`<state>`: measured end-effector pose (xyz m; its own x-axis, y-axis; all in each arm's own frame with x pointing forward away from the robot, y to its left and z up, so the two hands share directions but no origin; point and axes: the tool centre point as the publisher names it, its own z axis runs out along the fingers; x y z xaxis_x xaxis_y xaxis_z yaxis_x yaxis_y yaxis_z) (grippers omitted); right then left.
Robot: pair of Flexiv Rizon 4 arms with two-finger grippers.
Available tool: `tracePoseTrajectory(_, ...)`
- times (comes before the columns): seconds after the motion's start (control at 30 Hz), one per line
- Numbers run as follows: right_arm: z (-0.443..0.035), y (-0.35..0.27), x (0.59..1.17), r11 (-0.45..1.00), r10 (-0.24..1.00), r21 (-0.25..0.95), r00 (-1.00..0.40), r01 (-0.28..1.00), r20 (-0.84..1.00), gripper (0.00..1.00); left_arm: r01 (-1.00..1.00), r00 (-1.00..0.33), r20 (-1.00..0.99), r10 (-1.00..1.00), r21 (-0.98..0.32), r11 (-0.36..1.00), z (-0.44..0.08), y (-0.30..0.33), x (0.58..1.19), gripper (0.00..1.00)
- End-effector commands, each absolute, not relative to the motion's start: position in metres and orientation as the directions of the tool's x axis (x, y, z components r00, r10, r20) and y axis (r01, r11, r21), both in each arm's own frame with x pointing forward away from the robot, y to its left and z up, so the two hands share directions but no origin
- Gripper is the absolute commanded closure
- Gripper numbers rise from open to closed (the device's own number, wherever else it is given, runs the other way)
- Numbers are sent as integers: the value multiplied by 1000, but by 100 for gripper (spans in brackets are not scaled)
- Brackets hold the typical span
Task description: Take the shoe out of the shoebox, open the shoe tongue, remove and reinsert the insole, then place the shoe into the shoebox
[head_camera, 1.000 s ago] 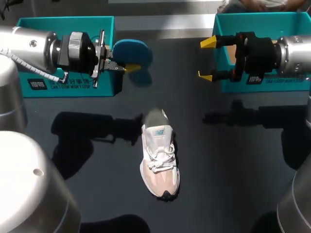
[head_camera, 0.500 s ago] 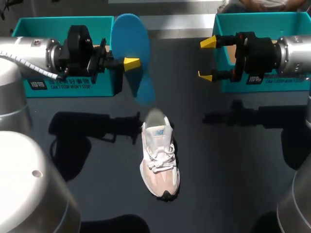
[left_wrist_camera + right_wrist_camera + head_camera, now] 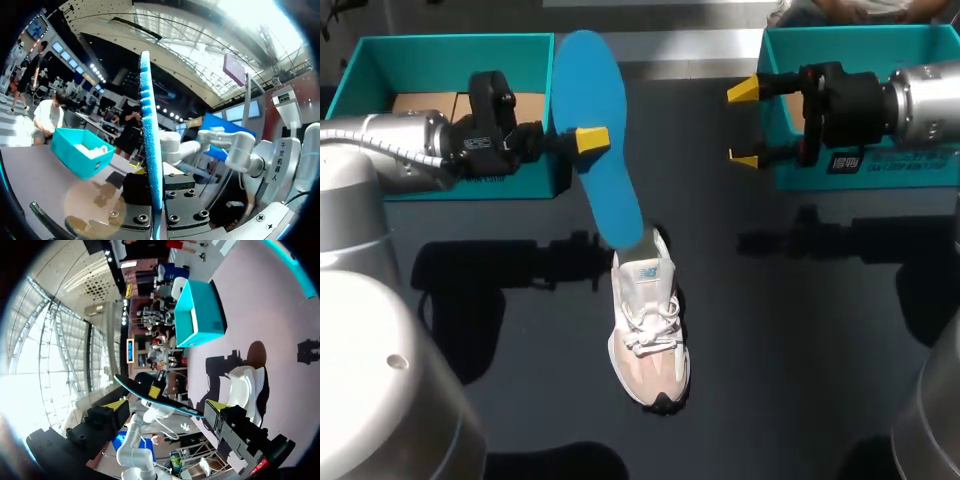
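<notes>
L gripper (image 3: 588,140): clamped shut on the flat blue foam insole (image 3: 595,110), gripping it about mid-length; arm comes in over the far-left part of the dark grey worktop (image 3: 800,330).
Insole: held off the worktop, long axis running from far edge toward the middle; near end sits over the shoe's heel in head view, contact can't tell.
Shoe: white-and-pink lace-up sneaker (image 3: 648,325) lying near the worktop's middle, toe toward near edge, heel toward far edge, laces tied.
R gripper (image 3: 745,123): fingers spread wide, nothing betw. them; hangs by the far-right box, well apart from shoe.
Boxes: teal cardboard shoebox (image 3: 380,55) at far-left corner, open, brown card inside; second teal box (image 3: 790,45) at far-right corner.
</notes>
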<state>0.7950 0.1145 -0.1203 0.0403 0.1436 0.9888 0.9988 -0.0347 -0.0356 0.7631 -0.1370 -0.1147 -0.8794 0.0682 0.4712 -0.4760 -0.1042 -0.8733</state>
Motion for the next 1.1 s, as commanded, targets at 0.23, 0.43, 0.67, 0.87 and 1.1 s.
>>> tracePoseTrajectory(0.23,-81,115,778,-52,347,97,-73,994,935,0,-978,140,989,-36,133,-162,-124,-144,768,100)
tracePoseTrajectory(0.43,-73,122,776,-30,404,118,-96,993,910,0,-938,313,950,1,309,-156,-132,-149,774,100)
tracePoseTrajectory(0.67,-66,136,773,48,465,165,-168,985,869,0,-863,492,870,15,490,-127,-141,-154,775,100)
tracePoseTrajectory(0.87,-66,136,773,48,465,165,-168,985,869,0,-849,526,850,-15,524,-70,-149,-157,777,100)
tracePoseTrajectory(1.1,-67,143,773,46,574,142,-143,989,806,0,-853,522,852,-31,521,-37,-149,-159,779,100)
